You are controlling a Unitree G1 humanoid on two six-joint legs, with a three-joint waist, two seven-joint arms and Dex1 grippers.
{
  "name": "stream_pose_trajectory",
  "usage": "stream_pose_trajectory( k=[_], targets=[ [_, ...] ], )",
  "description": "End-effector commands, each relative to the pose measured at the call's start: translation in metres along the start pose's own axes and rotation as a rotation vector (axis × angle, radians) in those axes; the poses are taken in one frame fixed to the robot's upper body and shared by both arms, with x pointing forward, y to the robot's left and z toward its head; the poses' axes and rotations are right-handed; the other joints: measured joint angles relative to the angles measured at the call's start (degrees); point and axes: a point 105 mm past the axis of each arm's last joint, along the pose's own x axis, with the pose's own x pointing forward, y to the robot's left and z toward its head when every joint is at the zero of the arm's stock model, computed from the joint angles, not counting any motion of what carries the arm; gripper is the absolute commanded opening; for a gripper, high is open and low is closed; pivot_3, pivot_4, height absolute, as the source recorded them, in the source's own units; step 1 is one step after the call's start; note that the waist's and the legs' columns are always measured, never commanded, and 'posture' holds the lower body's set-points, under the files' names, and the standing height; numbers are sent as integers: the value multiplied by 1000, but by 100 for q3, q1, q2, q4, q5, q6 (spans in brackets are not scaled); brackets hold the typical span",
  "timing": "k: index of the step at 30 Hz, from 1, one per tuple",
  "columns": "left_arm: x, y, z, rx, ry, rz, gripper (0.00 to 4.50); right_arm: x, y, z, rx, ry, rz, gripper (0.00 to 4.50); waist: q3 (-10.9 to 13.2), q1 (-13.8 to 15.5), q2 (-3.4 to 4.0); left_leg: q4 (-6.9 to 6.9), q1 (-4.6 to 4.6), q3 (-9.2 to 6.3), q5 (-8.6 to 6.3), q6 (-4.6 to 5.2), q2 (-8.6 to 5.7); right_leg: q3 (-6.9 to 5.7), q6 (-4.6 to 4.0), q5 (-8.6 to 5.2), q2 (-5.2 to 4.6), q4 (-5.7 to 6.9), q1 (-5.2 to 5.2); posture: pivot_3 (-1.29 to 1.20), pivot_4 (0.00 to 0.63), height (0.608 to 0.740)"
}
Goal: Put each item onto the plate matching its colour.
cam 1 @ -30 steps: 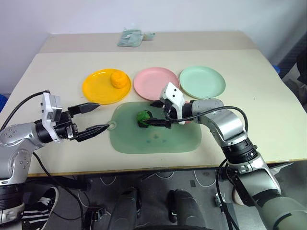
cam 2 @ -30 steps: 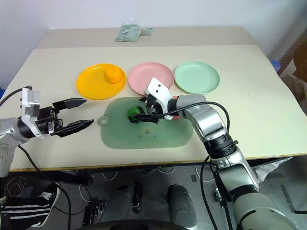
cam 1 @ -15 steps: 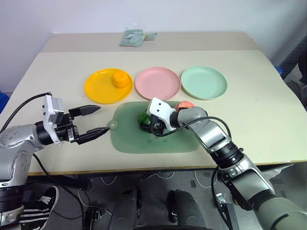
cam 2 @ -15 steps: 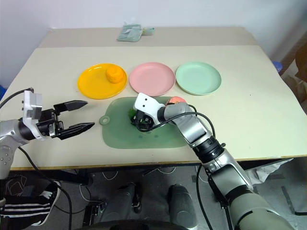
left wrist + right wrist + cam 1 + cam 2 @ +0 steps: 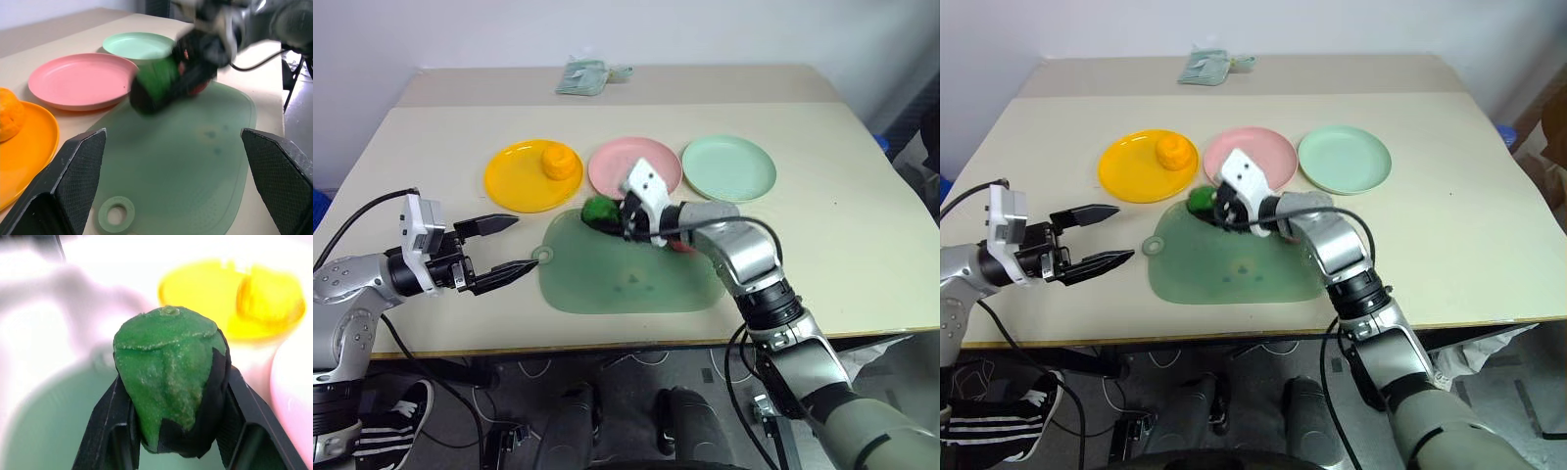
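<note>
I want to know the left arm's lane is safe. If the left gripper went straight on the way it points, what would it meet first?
Probably the green ball in the right gripper: the open left gripper points across the table at it. The green mat lies flat below its path; depth is unclear.

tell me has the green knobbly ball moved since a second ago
Yes. The green knobbly ball, clamped in the right gripper, has left the middle of the green mat and now hangs over its far edge, near the pink plate.
</note>
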Motion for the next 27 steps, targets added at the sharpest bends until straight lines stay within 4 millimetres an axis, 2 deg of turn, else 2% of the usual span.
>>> stream_pose_trajectory(
  k=[1,5,8,10,13,16,20,22,24,27],
  targets=[
    [3,2,15,42,-52,10,4500,-10,-22,32,25,-128,-100,1386,0,2,0,0,0,0,0,0,0,0,0,0,-1,0,0,0,150,740],
    [6,9,21,50,-91,51,4500,-26,-82,32,-4,-120,-407,1386,0,1,0,1,1,0,1,-2,-3,0,-3,2,-1,1,-1,0,150,740],
    [11,16,23,71,-104,106,4500,-55,-133,24,27,-93,-672,1386,0,-6,0,-2,-1,2,1,-3,-6,1,-3,2,-3,0,-3,0,150,740],
    [14,22,19,64,-90,144,4500,-72,-154,17,26,-71,-795,1386,0,-6,1,-3,-2,5,2,-3,-8,1,-2,2,-3,1,-5,0,150,740],
    [22,26,14,68,-88,190,4500,-96,-177,-6,40,-9,-923,1386,1,-21,2,-7,-1,13,2,-2,-8,3,-2,2,-3,-1,-5,0,150,740],
    [28,25,13,76,-87,200,4500,-101,-182,-17,56,10,-939,1386,1,-43,2,-6,-1,29,2,-1,-5,5,-2,2,-1,0,-5,0,150,740],
    [32,27,10,67,-84,218,4500,-101,-181,-32,60,44,-925,3192,2,-67,3,-10,0,42,2,-1,6,23,-2,2,10,7,-18,0,150,740],
    [33,26,12,74,-89,210,4500,-99,-181,-7,36,-63,-918,4167,2,-60,4,-9,0,43,2,-1,7,30,-1,3,11,8,-20,0,150,740],
    [31,26,15,77,-96,206,4500,-99,-179,23,-6,-178,-889,4167,2,-45,4,-9,0,46,2,-1,7,36,-1,3,10,7,-22,0,150,740],
    [29,25,17,84,-96,193,4500,-92,-164,49,31,-293,-741,4167,3,-38,5,-9,-1,47,2,0,8,38,-1,3,10,8,-25,0,150,740]
  ],
)
